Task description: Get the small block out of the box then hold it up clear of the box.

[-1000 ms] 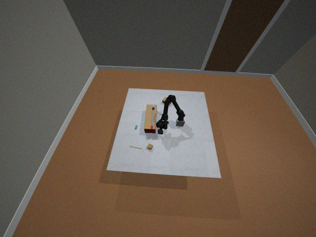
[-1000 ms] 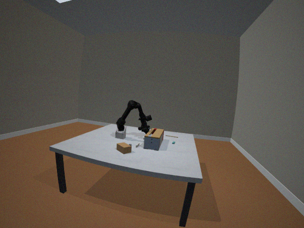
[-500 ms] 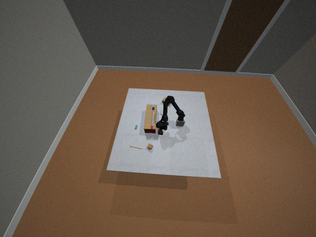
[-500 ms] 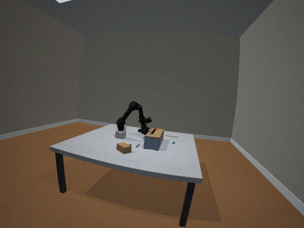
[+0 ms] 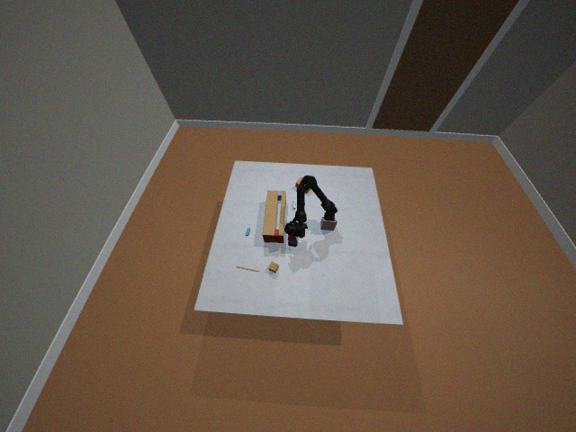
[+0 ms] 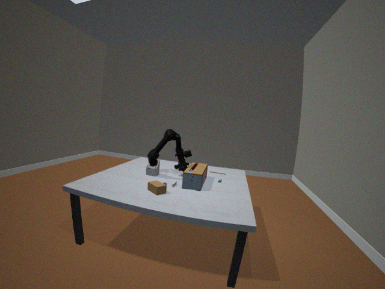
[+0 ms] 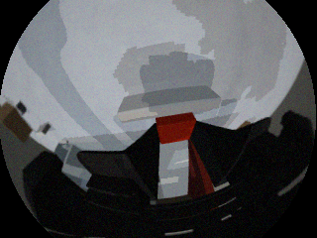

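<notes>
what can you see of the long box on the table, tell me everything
The box is a long rectangular case with a tan, wood-looking top and pale grey front and end walls. A pale strip runs along the top's arm-side edge, with a small dark mark at one end and a red patch at the other. It stands flat and upright on the white table. The gripper hangs low beside its red end; whether they touch cannot be told.
</notes>
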Controlling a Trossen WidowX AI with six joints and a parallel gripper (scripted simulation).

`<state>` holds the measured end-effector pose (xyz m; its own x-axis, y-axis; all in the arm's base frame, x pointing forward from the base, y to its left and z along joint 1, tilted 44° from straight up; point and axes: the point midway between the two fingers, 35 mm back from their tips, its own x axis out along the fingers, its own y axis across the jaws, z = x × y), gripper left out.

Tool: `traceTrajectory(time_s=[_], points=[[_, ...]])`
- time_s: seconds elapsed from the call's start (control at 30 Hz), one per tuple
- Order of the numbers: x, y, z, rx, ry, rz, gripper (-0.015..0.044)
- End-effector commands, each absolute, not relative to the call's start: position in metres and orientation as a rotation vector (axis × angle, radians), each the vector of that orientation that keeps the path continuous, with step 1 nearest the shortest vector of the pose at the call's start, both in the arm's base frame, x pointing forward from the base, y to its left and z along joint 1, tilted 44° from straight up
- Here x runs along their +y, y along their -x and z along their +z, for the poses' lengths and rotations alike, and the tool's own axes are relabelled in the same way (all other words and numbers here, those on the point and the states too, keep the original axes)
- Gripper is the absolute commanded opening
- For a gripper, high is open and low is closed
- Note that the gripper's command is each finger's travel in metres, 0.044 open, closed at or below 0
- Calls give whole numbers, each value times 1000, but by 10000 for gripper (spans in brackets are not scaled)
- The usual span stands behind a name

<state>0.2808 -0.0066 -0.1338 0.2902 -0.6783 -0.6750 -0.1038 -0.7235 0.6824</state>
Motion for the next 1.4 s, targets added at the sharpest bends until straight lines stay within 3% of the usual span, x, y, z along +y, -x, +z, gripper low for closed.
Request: traceTrajectory(time_s=[0.0,0.17,0.6,1.37], points=[[-7,-281,-133,-697,-2040,-1444,88],[2,-284,-126,-695,-2043,-1447,0],[37,-289,-88,-689,-2045,-1452,0],[123,-249,-24,-72,-1844,-1474,0]])
